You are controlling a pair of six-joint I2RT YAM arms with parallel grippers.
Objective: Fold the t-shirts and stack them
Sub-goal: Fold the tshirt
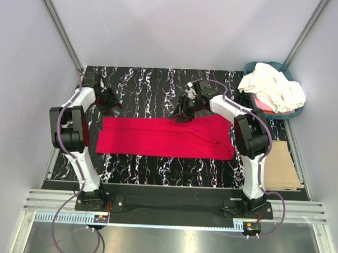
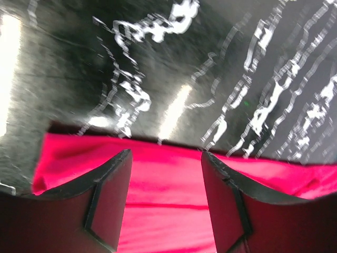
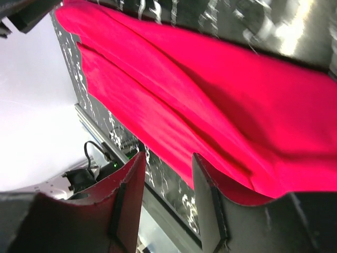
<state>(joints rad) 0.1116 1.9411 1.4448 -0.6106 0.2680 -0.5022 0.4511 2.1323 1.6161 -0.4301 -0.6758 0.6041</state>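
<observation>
A red t-shirt (image 1: 163, 137) lies flat on the black marbled table (image 1: 154, 84) as a long strip folded lengthwise. My left gripper (image 1: 109, 101) hovers just above the shirt's far left corner. In the left wrist view the gripper (image 2: 166, 158) is open and empty, with the red cloth (image 2: 168, 211) between and below its fingers. My right gripper (image 1: 183, 113) is at the shirt's far edge, right of the middle. In the right wrist view the gripper (image 3: 167, 158) is open and empty, and the red shirt (image 3: 210, 105) stretches away beneath it.
A teal basket (image 1: 251, 67) at the back right holds a heap of white clothes (image 1: 274, 86). A folded tan shirt (image 1: 282, 165) lies at the table's right edge. Grey walls enclose the table on three sides.
</observation>
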